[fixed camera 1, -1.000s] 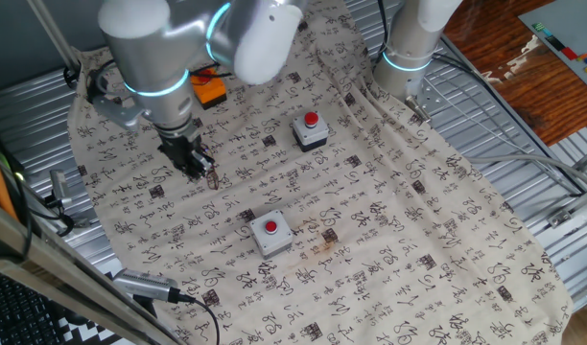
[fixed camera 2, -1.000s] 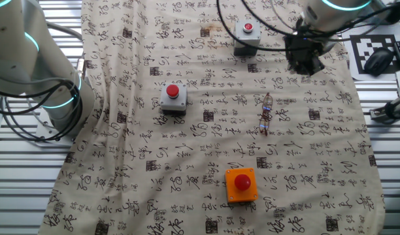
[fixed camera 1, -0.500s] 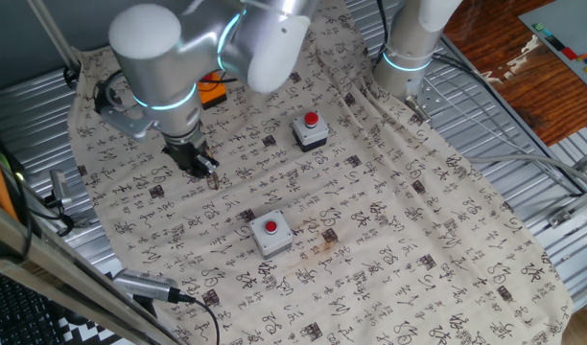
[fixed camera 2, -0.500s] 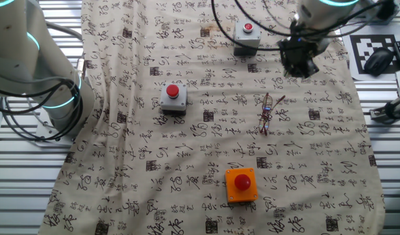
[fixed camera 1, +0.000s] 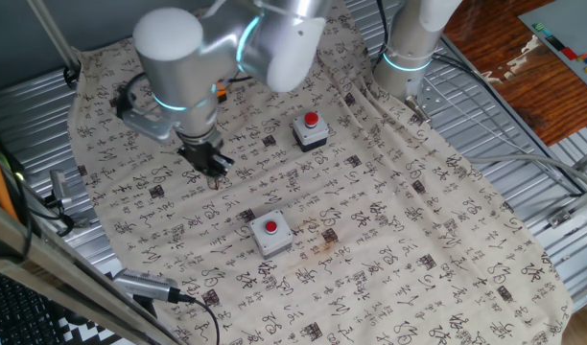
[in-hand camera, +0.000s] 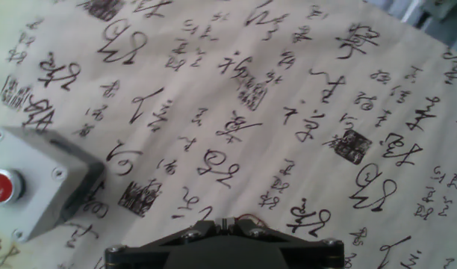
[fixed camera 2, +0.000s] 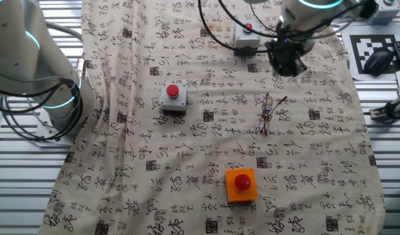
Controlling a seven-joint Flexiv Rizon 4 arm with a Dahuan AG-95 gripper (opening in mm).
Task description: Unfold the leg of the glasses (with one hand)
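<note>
The glasses lie on the printed cloth, thin reddish-brown wire, with one leg swung out to the right. My gripper is above the cloth just beyond them, not touching, with its jaws closed and empty. In one fixed view the gripper hangs over the spot and mostly hides the glasses. In the hand view the gripper is at the bottom edge with its fingers pressed together, and a thin reddish wire peeks out beside them.
Two grey boxes with red buttons and an orange button box stand on the cloth. One grey box shows at the left of the hand view. A second robot arm stands at the cloth's edge.
One leg of the glasses has swung out from the frame. My gripper has drawn closer to the glasses, moving left in the other fixed view, jaws staying closed.
</note>
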